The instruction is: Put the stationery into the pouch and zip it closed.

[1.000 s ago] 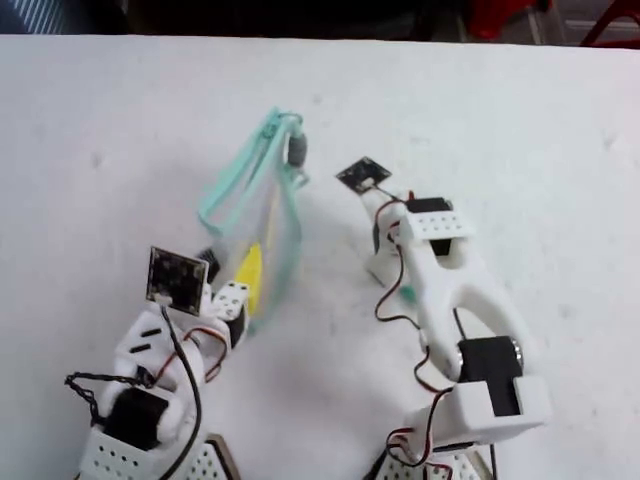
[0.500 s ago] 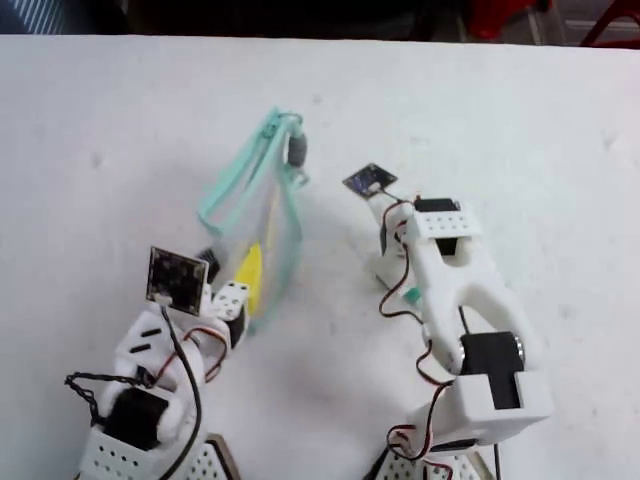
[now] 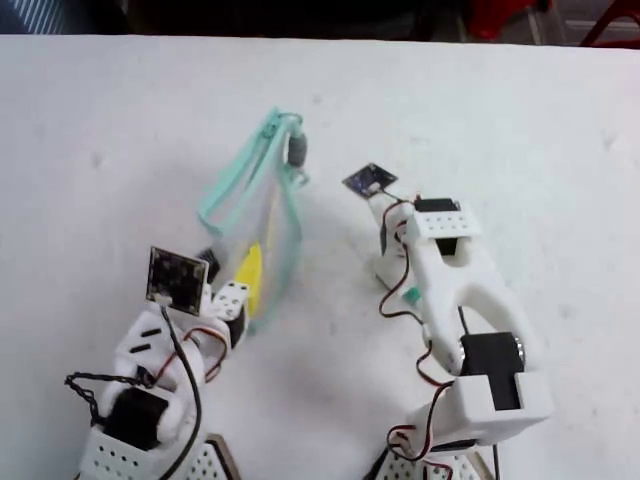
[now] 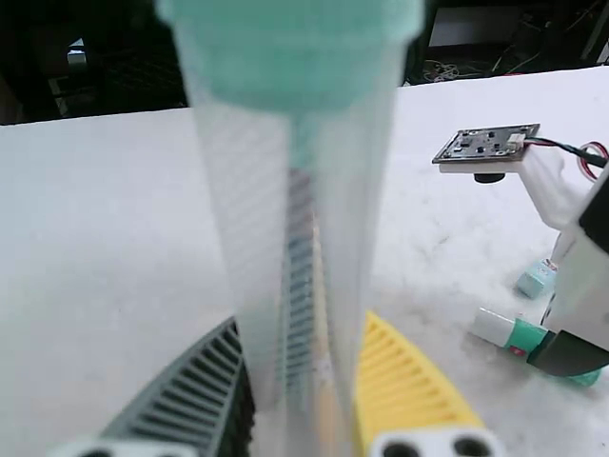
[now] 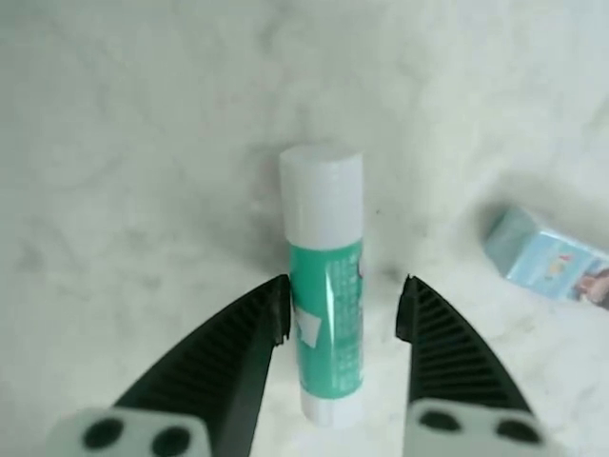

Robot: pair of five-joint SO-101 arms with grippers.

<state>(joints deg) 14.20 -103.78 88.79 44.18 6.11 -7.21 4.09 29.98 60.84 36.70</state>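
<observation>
The clear pouch [image 3: 250,215] with teal trim stands on edge on the white table [image 3: 120,130], its mouth gaping upward. My left gripper [image 3: 235,290] is shut on its near end; in the left wrist view the pouch wall [image 4: 295,190] runs between the grey and yellow fingers [image 4: 409,400]. A green glue stick [image 5: 324,286] with a white cap lies flat on the table. My right gripper [image 5: 343,290] is open and points down with one black finger [image 5: 238,352] on each side of the stick's body, not touching it. The glue stick [image 4: 509,333] also lies beside the right arm.
A small light-blue eraser [image 5: 547,259] lies close to the glue stick, also seen as the eraser [image 4: 536,279] in the left wrist view. A dark object [image 3: 297,148] sits at the pouch's far end. Open table surrounds both arms.
One second ago the right arm shifted slightly right and settled over the glue stick; it has held still since. The left arm and pouch have not moved.
</observation>
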